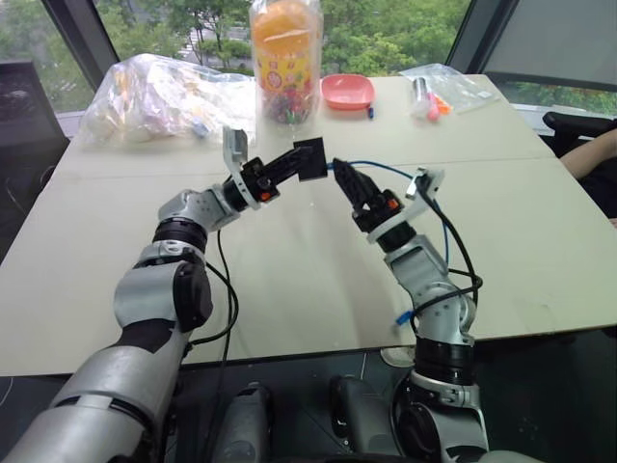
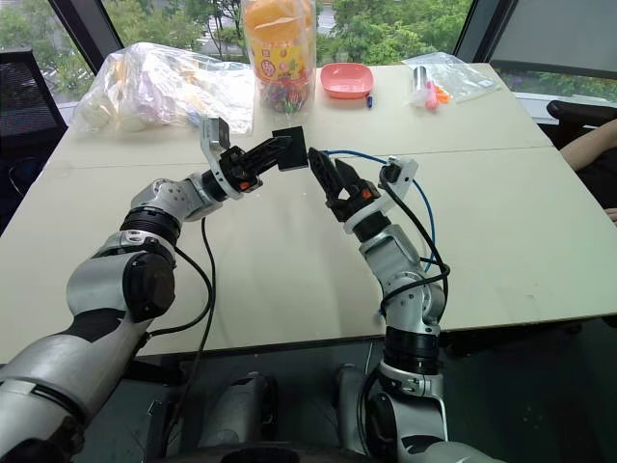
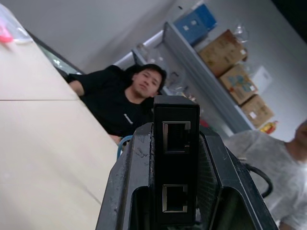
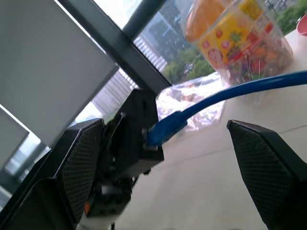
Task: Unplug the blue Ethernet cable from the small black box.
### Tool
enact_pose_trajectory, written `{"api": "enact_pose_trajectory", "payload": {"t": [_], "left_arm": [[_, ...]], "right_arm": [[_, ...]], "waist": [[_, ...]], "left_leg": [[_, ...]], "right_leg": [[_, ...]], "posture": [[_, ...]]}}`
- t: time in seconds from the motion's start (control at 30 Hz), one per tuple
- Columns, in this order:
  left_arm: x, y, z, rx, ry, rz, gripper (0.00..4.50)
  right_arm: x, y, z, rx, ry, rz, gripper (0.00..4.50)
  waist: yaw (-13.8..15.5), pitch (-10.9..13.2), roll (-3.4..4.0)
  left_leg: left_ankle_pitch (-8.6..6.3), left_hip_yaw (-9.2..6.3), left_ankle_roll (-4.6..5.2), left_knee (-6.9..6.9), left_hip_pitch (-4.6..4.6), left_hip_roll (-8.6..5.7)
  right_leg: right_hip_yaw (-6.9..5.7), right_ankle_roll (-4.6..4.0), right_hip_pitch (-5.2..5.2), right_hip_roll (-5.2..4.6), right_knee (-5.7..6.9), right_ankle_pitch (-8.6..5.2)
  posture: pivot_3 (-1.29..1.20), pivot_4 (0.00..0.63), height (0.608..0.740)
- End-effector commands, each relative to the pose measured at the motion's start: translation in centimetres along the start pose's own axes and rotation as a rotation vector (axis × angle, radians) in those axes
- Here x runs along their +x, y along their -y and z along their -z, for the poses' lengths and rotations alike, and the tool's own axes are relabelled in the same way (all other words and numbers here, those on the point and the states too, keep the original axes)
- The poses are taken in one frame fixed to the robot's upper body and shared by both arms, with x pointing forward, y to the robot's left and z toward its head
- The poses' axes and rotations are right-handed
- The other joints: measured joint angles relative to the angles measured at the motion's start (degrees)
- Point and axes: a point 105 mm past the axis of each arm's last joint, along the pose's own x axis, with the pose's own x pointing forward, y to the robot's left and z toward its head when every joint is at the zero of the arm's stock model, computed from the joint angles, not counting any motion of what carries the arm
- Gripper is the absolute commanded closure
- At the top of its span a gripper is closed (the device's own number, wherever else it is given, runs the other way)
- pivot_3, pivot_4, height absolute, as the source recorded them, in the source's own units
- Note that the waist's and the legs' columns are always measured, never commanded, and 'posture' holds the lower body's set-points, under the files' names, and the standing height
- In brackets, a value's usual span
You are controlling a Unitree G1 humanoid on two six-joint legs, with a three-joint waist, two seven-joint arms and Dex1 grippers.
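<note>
1. holding the small black box [image 1: 310, 159] up above the surface [image 1: 289, 270], the left pincer [image 1: 297, 164] had its two fingers pressed flat against the box's sides.
2. the blue ethernet cable [image 4: 225, 93] was not yet out: in the right wrist view its blue boot sat in the box's side, so the unplugging itself looked undone.
3. the right pincer [image 1: 345, 183] stood spread wide, its fingers on either side of the cord just behind the plug, gripping nothing as far as could be seen.
4. what remained, by my reckoning, was to close on the plug end, press its latch and draw it straight out while the left kept the box steady.
5. from the head views the box hung at about 11 o'clock of the right pincer, the cord arching off toward 3 o'clock and then trailing down along the right arm.
6. the box was flat, matte and hard-edged; on the face seen by the left wrist, two square metal-rimmed ports [image 3: 175, 136] sat empty.
7. the cord was thin, smooth and springy-looking, likely to flick once freed.
8. the pincer fingers [image 4: 79, 163] bore fine cross-hatched pads, good for friction on slick plastic.
9. the surface was pale, plain board with a seam across it.
</note>
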Motion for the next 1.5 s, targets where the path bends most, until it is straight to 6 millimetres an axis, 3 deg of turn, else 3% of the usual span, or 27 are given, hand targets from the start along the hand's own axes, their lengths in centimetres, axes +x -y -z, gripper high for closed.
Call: {"api": "enact_pose_trajectory", "payload": {"t": [0.03, 0.5, 0.6, 0.8, 0.83, 1.13, 1.37, 1.5], "left_arm": [[0.5, 1.2, -0.8, 0.023, 0.013, 0.057, 3.99], [0.9, 1.5, -0.9, 0.008, 0.031, 0.067, 3.99], [0.8, 1.5, -0.9, 0.008, 0.03, 0.067, 3.99], [0.7, 1.5, -0.9, 0.01, 0.034, 0.064, 3.99], [0.7, 1.5, -1.0, 0.01, 0.035, 0.062, 3.99], [0.7, 1.4, -1.3, 0.012, 0.054, 0.052, 3.99], [-2.4, 2.1, -3.5, 0.065, 0.053, 0.018, 3.99], [-3.2, 2.1, -4.4, 0.091, 0.069, -0.016, 3.99]], "right_arm": [[0.8, -1.3, -0.5, 0.011, 0.037, -0.054, 0.2], [1.1, -1.4, -0.1, 0.017, 0.028, -0.079, 0.2], [1.1, -1.7, 0.1, 0.024, 0.027, -0.093, 1.03], [1.1, -2.4, 0.4, 0.042, 0.02, -0.133, 4.09], [1.1, -2.4, 0.5, 0.04, 0.013, -0.136, 4.42], [1.2, -2.5, 1.6, 0.033, -0.033, -0.143, 4.42], [0.6, 1.5, -3.7, 0.002, 0.141, 0.016, 4.42], [0.4, 1.9, -4.2, -0.017, 0.135, 0.021, 4.42]], "waist": [[-0.05, 0.0, 0.0], [-0.11, 0.0, 0.0], [-0.12, 0.0, 0.0], [-0.14, 0.0, 0.0], [-0.13, 0.0, 0.0], [-0.11, 0.0, 0.0], [-0.19, 0.0, 0.01], [-0.01, 0.0, 0.01]], "left_leg": [[0.0, 0.0, 0.0, -0.01, 0.0, 0.0], [0.0, -0.06, 0.0, -0.02, 0.01, -0.01], [0.0, -0.05, 0.0, -0.02, 0.01, -0.01], [0.0, -0.06, 0.0, -0.02, 0.01, -0.01], [0.0, -0.06, 0.0, -0.02, 0.01, -0.01], [0.0, -0.07, 0.0, -0.03, 0.01, -0.01], [0.0, -0.07, 0.0, -0.07, 0.02, 0.01], [0.0, -0.08, 0.0, -0.08, 0.01, 0.0]], "right_leg": [[0.0, 0.02, -0.01, 0.0, 0.03, -0.01], [-0.02, 0.03, -0.05, 0.02, 0.1, -0.03], [-0.02, 0.03, -0.05, 0.02, 0.1, -0.03], [-0.02, 0.03, -0.05, 0.02, 0.1, -0.03], [-0.02, 0.03, -0.05, 0.02, 0.1, -0.03], [-0.03, 0.02, -0.05, 0.01, 0.1, -0.04], [-0.03, 0.01, -0.08, 0.04, 0.11, -0.04], [-0.04, 0.02, -0.07, 0.01, 0.1, -0.06]], "posture": [[0.0, 0.15, 0.74], [0.0, 0.15, 0.74], [0.0, 0.15, 0.74], [0.0, 0.15, 0.74], [0.0, 0.15, 0.74], [0.0, 0.15, 0.74], [0.0, 0.15, 0.74], [0.0, 0.15, 0.74]]}}
